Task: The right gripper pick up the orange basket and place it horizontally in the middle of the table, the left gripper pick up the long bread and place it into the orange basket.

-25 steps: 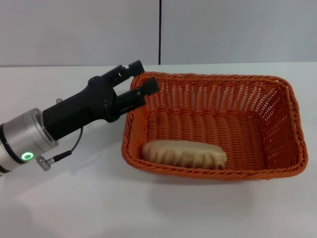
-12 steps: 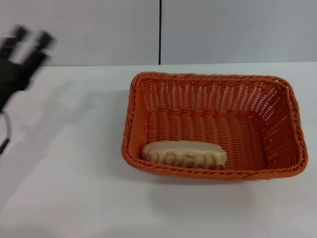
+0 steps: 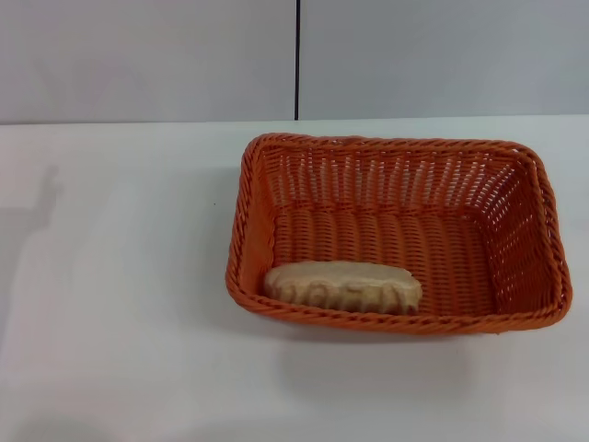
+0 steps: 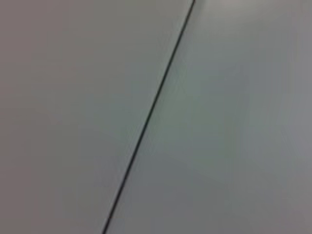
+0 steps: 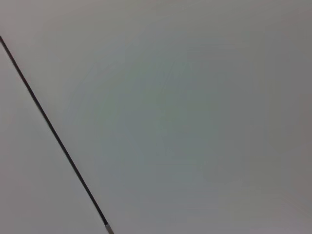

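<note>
You can see neither gripper, so their state can't be told; the bread [image 3: 343, 286] lies inside the basket [image 3: 543, 198], against its near wall, on the table [image 3: 120, 304], suggesting the task is done
</note>
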### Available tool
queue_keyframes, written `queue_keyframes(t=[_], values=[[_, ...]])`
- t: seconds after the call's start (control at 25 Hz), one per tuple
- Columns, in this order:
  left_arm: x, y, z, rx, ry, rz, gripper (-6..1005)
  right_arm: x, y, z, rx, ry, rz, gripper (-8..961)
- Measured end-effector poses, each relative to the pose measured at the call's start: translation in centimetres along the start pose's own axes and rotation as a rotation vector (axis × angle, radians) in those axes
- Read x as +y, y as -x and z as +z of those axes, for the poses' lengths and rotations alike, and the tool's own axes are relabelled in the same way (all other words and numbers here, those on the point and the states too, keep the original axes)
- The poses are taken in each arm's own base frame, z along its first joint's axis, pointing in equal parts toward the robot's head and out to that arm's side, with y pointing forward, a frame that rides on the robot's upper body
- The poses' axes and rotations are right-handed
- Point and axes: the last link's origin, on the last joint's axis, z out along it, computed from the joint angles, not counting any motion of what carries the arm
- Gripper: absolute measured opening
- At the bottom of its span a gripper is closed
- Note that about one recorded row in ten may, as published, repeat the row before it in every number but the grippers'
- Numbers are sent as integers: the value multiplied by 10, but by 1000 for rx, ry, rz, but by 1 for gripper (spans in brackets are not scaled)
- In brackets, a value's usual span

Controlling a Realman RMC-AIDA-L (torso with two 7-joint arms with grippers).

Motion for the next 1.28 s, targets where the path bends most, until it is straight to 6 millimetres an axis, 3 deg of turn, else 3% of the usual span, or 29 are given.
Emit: queue_keyframes(t=[1.28], values=[[-3,11,5,-57,-44,-13,860,6,3,10,-41,-7,-13,600]])
